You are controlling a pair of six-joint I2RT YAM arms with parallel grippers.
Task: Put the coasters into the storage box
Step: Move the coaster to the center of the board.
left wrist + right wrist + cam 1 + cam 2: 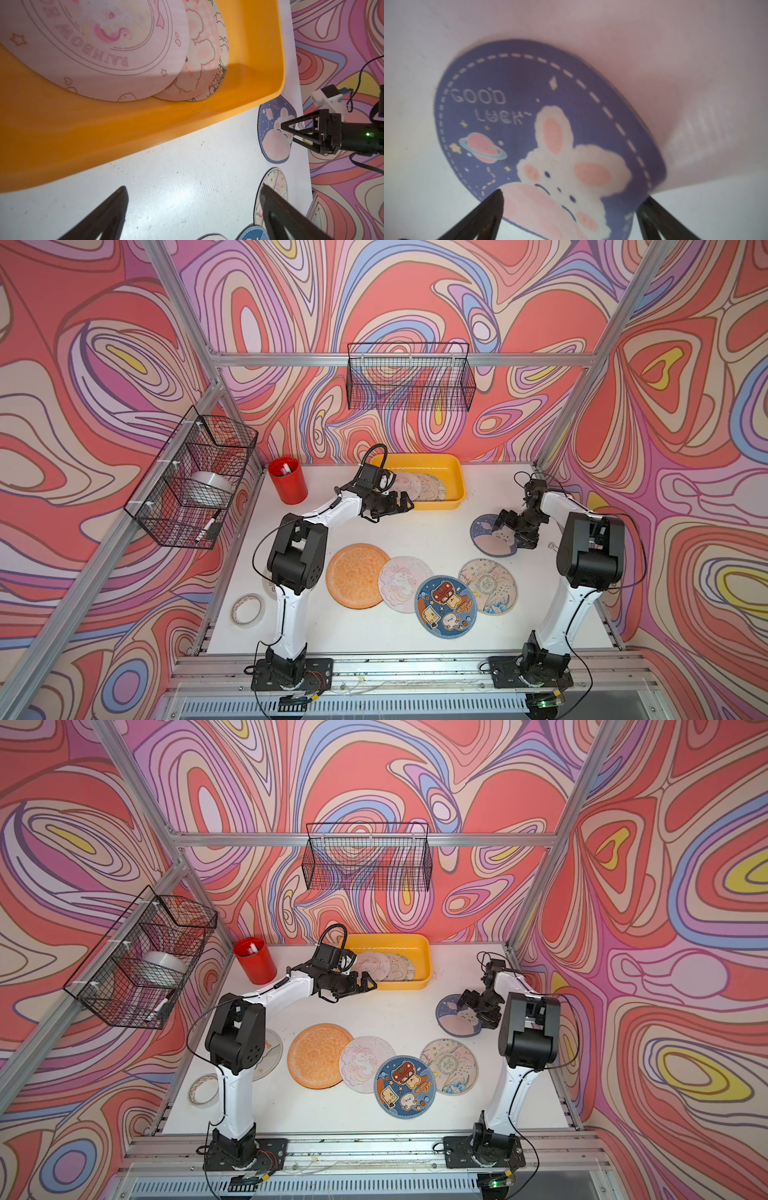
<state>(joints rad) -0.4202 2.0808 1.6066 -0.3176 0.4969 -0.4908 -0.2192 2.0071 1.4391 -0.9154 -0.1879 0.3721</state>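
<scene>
Swirl-patterned walls (415, 290) enclose a white table (415, 531).

Both top views look down from high up front on the whole table (415, 531). L wrist cam sits close beside the storage box (145, 128); R wrist cam close over the purple coaster (519, 93), which all views share.

Robot lab cell, aluminium frame (291, 359), swirl-printed walls (415, 290), bolted arms (289, 614)
</scene>
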